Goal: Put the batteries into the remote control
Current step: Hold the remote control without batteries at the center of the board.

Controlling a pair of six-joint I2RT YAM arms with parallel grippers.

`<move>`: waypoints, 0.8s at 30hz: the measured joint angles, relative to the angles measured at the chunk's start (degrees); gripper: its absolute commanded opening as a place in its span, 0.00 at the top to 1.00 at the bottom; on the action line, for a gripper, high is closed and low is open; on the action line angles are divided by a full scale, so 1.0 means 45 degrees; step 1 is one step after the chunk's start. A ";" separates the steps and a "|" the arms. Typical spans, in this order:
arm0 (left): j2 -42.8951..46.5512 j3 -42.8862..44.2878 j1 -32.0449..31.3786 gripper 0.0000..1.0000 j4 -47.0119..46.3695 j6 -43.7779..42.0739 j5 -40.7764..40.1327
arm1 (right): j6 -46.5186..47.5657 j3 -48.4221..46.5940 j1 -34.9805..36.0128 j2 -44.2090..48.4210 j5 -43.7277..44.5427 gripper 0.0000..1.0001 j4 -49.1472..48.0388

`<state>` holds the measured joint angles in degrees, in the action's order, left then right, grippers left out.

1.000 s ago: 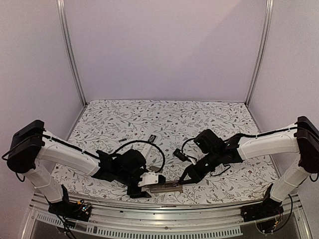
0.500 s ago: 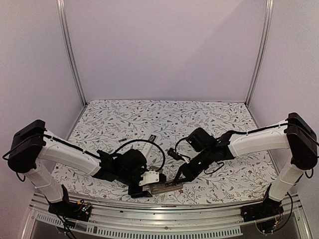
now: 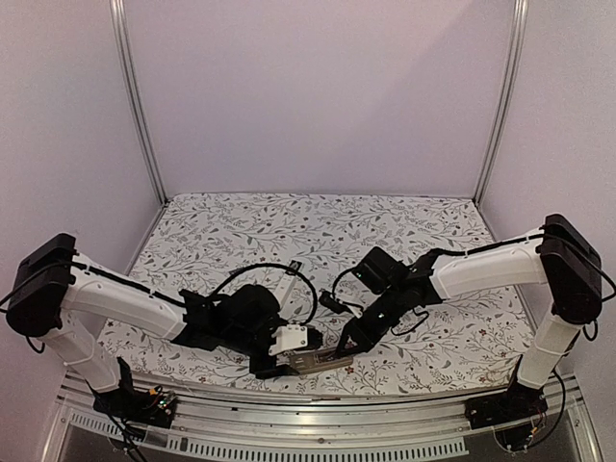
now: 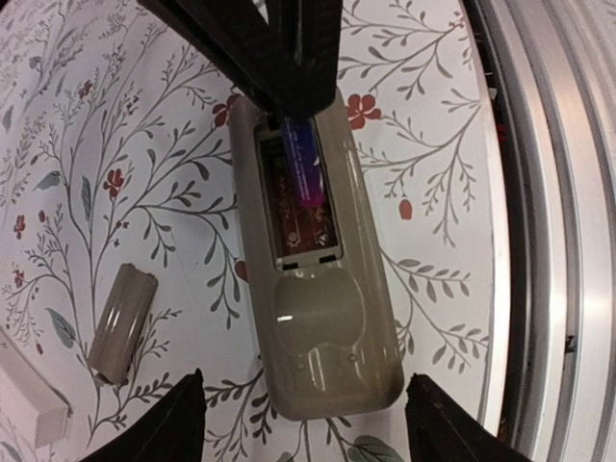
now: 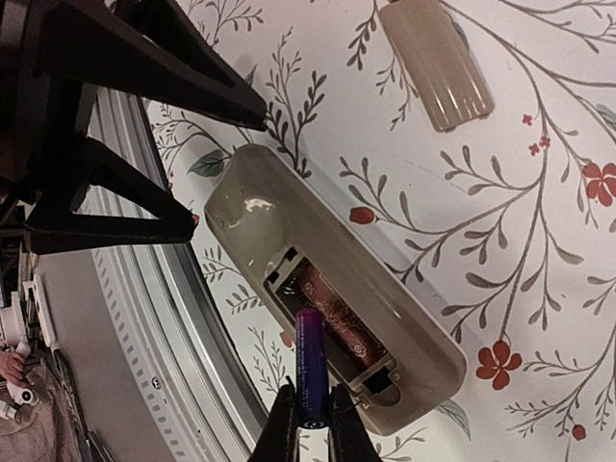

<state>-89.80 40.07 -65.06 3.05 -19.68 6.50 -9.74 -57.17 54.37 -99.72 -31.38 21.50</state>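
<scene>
The beige remote control [image 3: 318,360] lies face down near the table's front edge, its battery bay [image 4: 300,207] uncovered. My right gripper [image 5: 310,404] is shut on a dark purple battery [image 5: 310,366], tilted with its free end over the bay's near slot. A reddish cylinder [image 5: 339,316] lies in the other slot. My left gripper [image 4: 306,390] stands open, one finger on each side of the remote's rounded end [image 4: 327,356] without touching it. In the left wrist view the held battery [image 4: 303,164] shows under the right gripper's black fingers.
The beige battery cover [image 4: 122,322] lies loose on the floral cloth beside the remote, also seen as a ribbed cover [image 5: 435,63]. The metal rail [image 4: 539,231] of the table's front edge runs close along the remote. A small dark item [image 3: 293,269] lies farther back.
My right arm has swung left and brought the battery down over the remote's open bay. The left gripper has stayed around the remote's end, opening slightly.
</scene>
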 measured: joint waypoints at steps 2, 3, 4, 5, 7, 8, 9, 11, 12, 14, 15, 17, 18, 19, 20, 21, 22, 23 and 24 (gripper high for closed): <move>0.0024 0.0000 -0.0170 0.30 -0.0189 0.0000 -0.0165 | 0.0151 -0.0112 0.0000 -0.0092 -0.0010 1.00 0.0175; 0.0024 0.0000 -0.0282 0.31 -0.0257 -0.0005 -0.0219 | 0.0194 -0.0170 0.0000 -0.0141 -0.0010 1.00 0.0204; 0.0019 0.0000 -0.0408 0.32 -0.0374 -0.0005 -0.0257 | 0.0233 -0.0214 0.0005 -0.0189 -0.0010 1.00 0.0233; 0.0015 0.0000 -0.0515 0.34 -0.0515 -0.0005 -0.0277 | 0.0291 -0.0243 0.0000 -0.0233 -0.0015 1.00 0.0257; -0.0092 0.0044 -0.0704 0.41 -0.0763 -0.0015 -0.0321 | 0.0398 -0.0301 0.0000 -0.0325 -0.0015 1.00 0.0311; -0.0219 0.0092 -0.0767 0.41 -0.0860 -0.0019 -0.0330 | 0.0423 -0.0316 0.0000 -0.0364 -0.0019 1.00 0.0316; -0.0340 0.0155 -0.0816 0.41 -0.0937 0.0010 -0.0355 | 0.0452 -0.0330 0.0005 -0.0403 -0.0034 1.00 0.0321; -0.0636 0.0296 -0.0894 0.44 -0.1069 0.0000 -0.0369 | 0.0495 -0.0340 0.0000 -0.0481 -0.0058 1.00 0.0335; -0.0738 0.0330 -0.0913 0.46 -0.1156 0.0005 -0.0369 | 0.0515 -0.0364 0.0000 -0.0534 -0.0078 1.00 0.0350; -0.0831 0.0350 -0.0937 0.50 -0.1302 0.0015 -0.0355 | 0.0554 -0.0427 0.0000 -0.0593 -0.0121 1.00 0.0355; -0.0845 0.0350 -0.0952 0.50 -0.1370 0.0044 -0.0355 | 0.0583 -0.0481 0.0000 -0.0627 -0.0126 1.00 0.0369; -0.0894 0.0369 -0.0967 0.51 -0.1535 0.0044 -0.0330 | 0.0651 -0.0583 0.0000 -0.0714 -0.0131 1.00 0.0350; -0.0923 0.0389 -0.0976 0.53 -0.1617 0.0039 -0.0330 | 0.0695 -0.0612 0.0000 -0.0758 -0.0141 1.00 0.0350; -0.0947 0.0403 -0.0981 0.54 -0.1671 0.0049 -0.0321 | 0.0704 -0.0617 0.0000 -0.0787 -0.0165 1.00 0.0345; -0.0986 0.0427 -0.0991 0.55 -0.1768 0.0053 -0.0311 | 0.0724 -0.0622 0.0000 -0.0801 -0.0194 1.00 0.0335; -0.1030 0.0447 -0.1005 0.56 -0.1846 0.0063 -0.0311 | 0.0743 -0.0622 0.0000 -0.0811 -0.0214 1.00 0.0321; -0.1059 0.0466 -0.1020 0.57 -0.1899 0.0083 -0.0301 | 0.0753 -0.0622 0.0000 -0.0831 -0.0253 1.00 0.0306; -0.1107 0.0481 -0.1044 0.58 -0.1962 0.0087 -0.0301 | 0.0758 -0.0622 0.0000 -0.0855 -0.0291 1.00 0.0287; -0.1141 0.0491 -0.1069 0.58 -0.2030 0.0107 -0.0296 | 0.0767 -0.0627 0.0000 -0.0899 -0.0389 1.00 0.0248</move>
<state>-94.94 42.28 -69.87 -6.09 -19.20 5.17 -6.28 -59.99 54.37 -103.77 -33.12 22.61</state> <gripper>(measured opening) 0.435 0.069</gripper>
